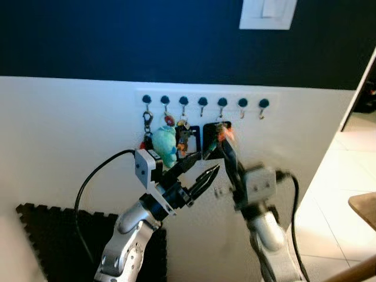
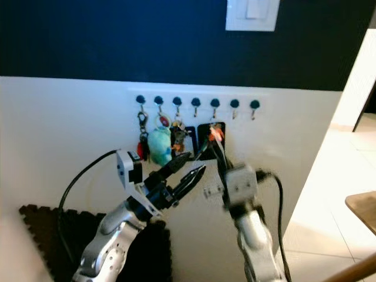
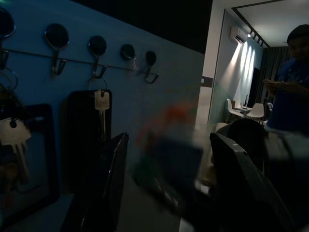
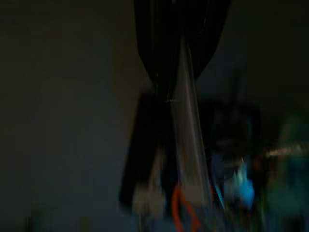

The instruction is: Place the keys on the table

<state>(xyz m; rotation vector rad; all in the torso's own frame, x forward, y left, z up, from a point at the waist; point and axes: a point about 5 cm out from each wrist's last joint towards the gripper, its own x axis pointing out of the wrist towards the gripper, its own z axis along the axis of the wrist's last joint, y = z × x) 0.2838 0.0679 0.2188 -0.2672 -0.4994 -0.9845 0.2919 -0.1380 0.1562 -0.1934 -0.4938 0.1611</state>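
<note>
A white key rack (image 1: 202,104) with several dark hooks runs along the wall. Hanging from it are a carabiner, a teal plush keychain (image 1: 164,144), a key bunch and two black holders (image 1: 210,134). My right gripper (image 1: 224,136) is raised to the rack, blurred by motion. Its fingers are pressed together on keys with an orange tag (image 1: 228,134), whose orange loop (image 4: 181,212) hangs by the fingertips. My left gripper (image 1: 207,163) stands open just below the plush, pointing at the rack. A plain metal key hangs on one black holder.
A white light switch (image 1: 267,13) sits high on the dark wall. A black foam mat (image 1: 53,229) lies on the floor at the left. A wooden table edge (image 1: 364,208) shows at the right over pale tiles. A person (image 3: 289,87) stands in the far room.
</note>
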